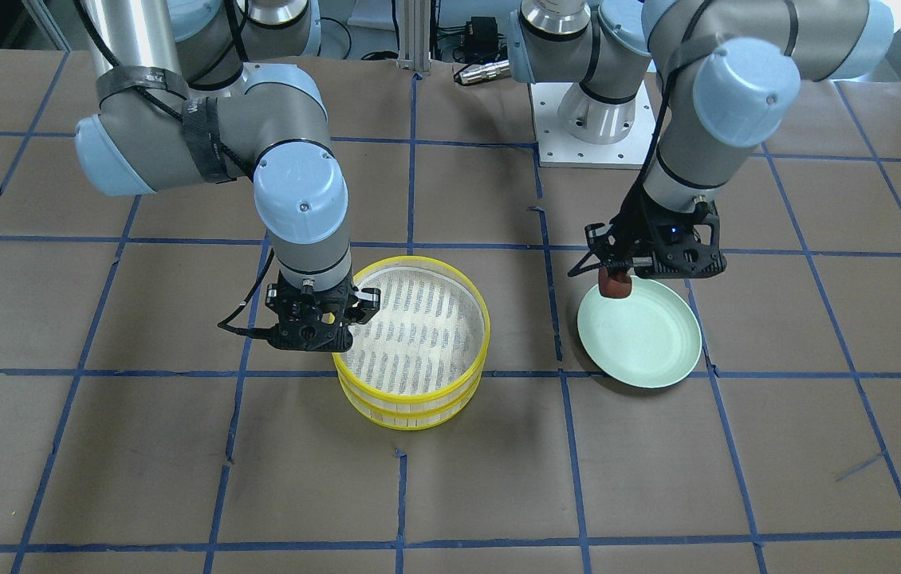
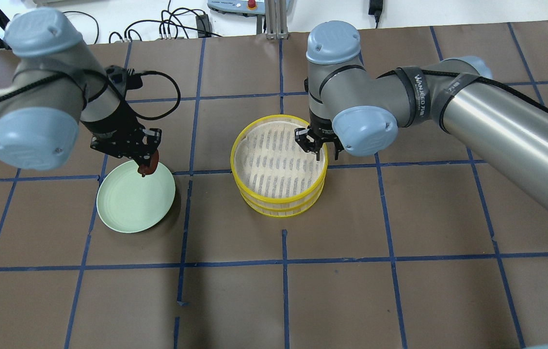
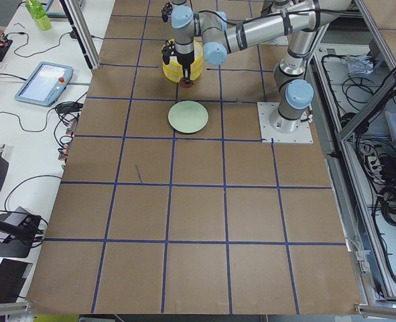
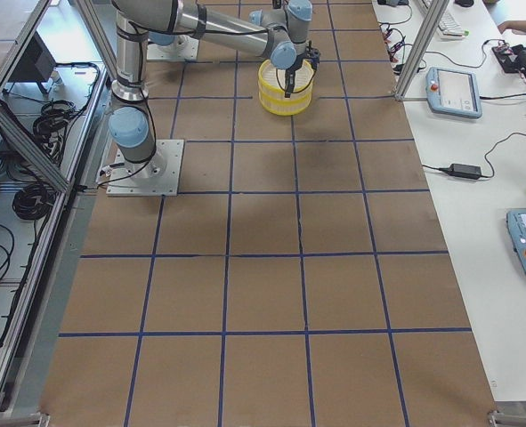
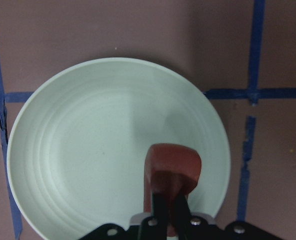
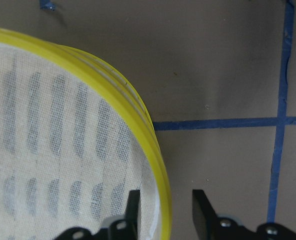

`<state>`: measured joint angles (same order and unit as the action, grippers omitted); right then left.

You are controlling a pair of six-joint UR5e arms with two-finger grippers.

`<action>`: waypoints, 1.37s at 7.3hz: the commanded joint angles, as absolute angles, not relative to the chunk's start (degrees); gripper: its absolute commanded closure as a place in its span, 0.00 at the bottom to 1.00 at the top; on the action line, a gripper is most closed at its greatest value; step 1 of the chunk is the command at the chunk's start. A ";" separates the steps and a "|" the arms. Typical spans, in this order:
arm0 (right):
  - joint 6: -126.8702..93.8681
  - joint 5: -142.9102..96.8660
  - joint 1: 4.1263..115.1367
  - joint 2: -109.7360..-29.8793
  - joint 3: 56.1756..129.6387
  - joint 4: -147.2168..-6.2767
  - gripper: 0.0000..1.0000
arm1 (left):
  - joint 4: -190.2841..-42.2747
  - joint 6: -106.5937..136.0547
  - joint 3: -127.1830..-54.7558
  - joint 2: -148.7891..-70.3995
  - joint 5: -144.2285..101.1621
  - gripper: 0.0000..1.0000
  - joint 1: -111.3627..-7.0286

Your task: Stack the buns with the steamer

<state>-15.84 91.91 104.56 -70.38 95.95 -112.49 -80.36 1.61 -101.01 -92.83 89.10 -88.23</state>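
Brown, blue-taped table (image 2: 400, 300); left hand (image 5: 169, 205) pinches the red bun (image 5: 173, 165), right hand (image 6: 165, 205) gapes astride steamer rim (image 6: 155, 150)

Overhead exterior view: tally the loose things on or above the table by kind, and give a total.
Reddish-brown bun: 1, held in the left gripper
Pale green plate: 1
Yellow steamer: 1
Total: 3. No white bun shows in any view.

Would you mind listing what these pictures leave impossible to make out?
- White bun: in no view; the steamer's mesh floor obscures its lower tier.
- Right gripper: too small in both side views.
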 commanded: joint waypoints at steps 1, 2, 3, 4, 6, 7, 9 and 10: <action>-14.51 91.67 101.01 -74.85 93.88 -110.58 0.00 | -85.45 11.73 -94.93 -93.68 81.96 0.88 -94.46; -12.94 91.23 96.46 -78.01 93.00 -104.04 0.00 | -79.43 12.30 -95.27 -95.69 79.83 0.88 -96.14; -11.35 88.53 92.67 -82.31 91.68 -98.75 0.00 | -74.67 13.00 -95.27 -98.06 77.80 0.88 -98.24; -11.16 86.59 91.24 -85.31 89.58 -92.78 0.00 | -69.75 17.45 -95.27 -100.00 76.57 0.87 -100.61; -11.16 87.19 91.40 -87.71 84.66 -85.81 0.00 | -63.14 21.62 -95.36 -102.21 76.47 0.08 -102.04; -11.16 87.19 91.67 -87.80 84.03 -85.61 0.00 | -62.84 21.53 -95.45 -102.30 76.46 0.00 -102.04; -11.08 87.19 91.58 -88.50 84.55 -85.43 0.00 | -62.84 21.10 -95.36 -102.30 76.55 0.00 -102.04; -11.07 87.19 91.67 -88.51 84.64 -85.52 0.00 | -62.93 21.35 -95.45 -102.30 76.55 0.00 -102.04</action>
<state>-11.11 87.19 91.55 -88.37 84.57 -85.55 -62.95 21.27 -95.39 -102.27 76.53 -102.02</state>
